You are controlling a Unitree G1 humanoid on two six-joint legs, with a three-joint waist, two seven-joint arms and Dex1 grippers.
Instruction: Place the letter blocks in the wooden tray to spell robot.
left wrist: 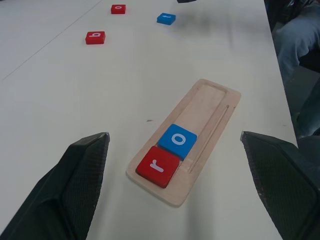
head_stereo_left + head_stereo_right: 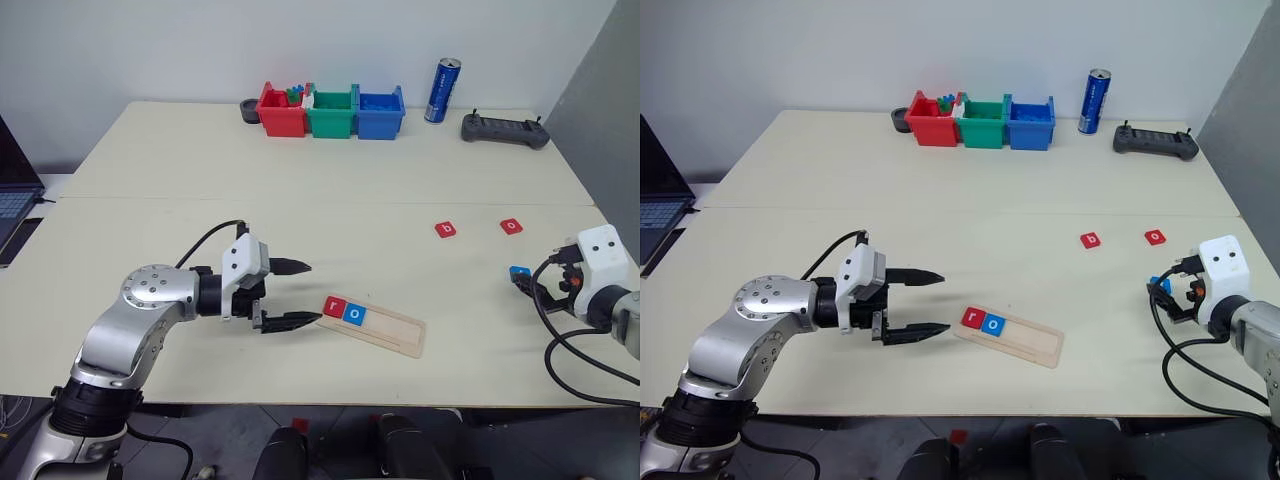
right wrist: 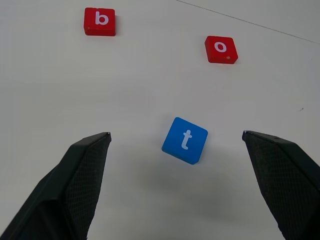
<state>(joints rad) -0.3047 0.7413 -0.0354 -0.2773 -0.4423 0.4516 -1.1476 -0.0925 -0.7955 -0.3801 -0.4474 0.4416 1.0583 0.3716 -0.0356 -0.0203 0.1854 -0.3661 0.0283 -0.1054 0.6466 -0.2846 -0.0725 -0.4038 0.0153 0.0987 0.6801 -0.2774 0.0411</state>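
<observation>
The wooden tray (image 2: 392, 331) lies on the table in front of me, with a red r block (image 2: 334, 307) and a blue o block (image 2: 354, 314) side by side at its left end. My left gripper (image 2: 313, 292) hovers open just left of that end, empty, pointing along the tray (image 1: 215, 100). Farther right on the bare table lie a red b block (image 2: 446, 230), a red o block (image 2: 511, 226) and a blue t block (image 2: 519, 272). My right gripper (image 3: 176, 133) hangs open over the t block (image 3: 185, 140), which lies between its fingers and clear of both.
Red (image 2: 282, 112), green (image 2: 332, 115) and blue (image 2: 380, 115) bins stand in a row at the table's far edge. A blue can (image 2: 442, 90) and a black controller (image 2: 505, 129) lie to their right. A laptop (image 2: 10, 195) sits at the far left.
</observation>
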